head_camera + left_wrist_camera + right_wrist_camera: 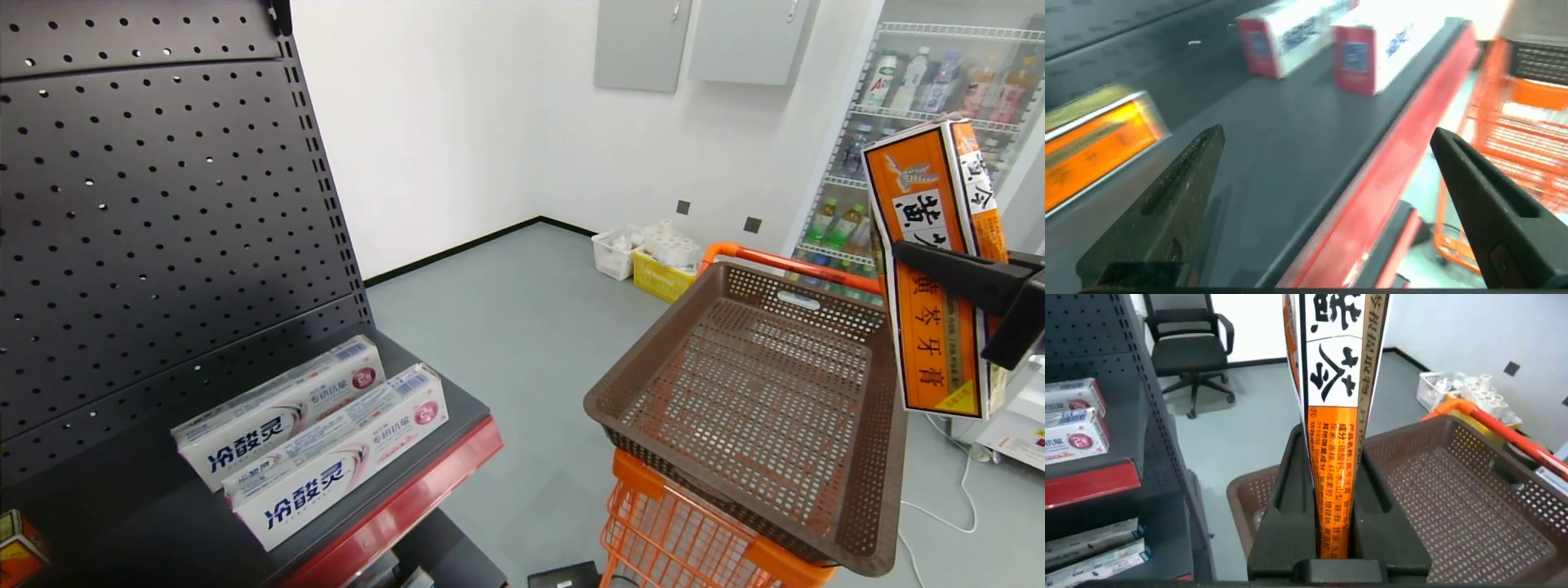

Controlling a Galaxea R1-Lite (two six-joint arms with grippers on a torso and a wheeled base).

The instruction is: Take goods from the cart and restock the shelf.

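While above basket (pixel 600 408), right gripper (pixel 918 255) around box (pixel 931 351).

Near left: orange cardboard box (pixel 16 549) cut by picture edge. The right gripper (pixel 918 263) hides a band of the tall orange-and-white toothpaste carton (pixel 931 359). Far-right bottles (pixel 902 80) too small to identify.

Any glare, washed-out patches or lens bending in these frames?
Head view: even light; the wide-angle lens bows the pegboard. Left wrist view: the corner past the shelf is washed out white. Right wrist view: even light, no glare on the box.
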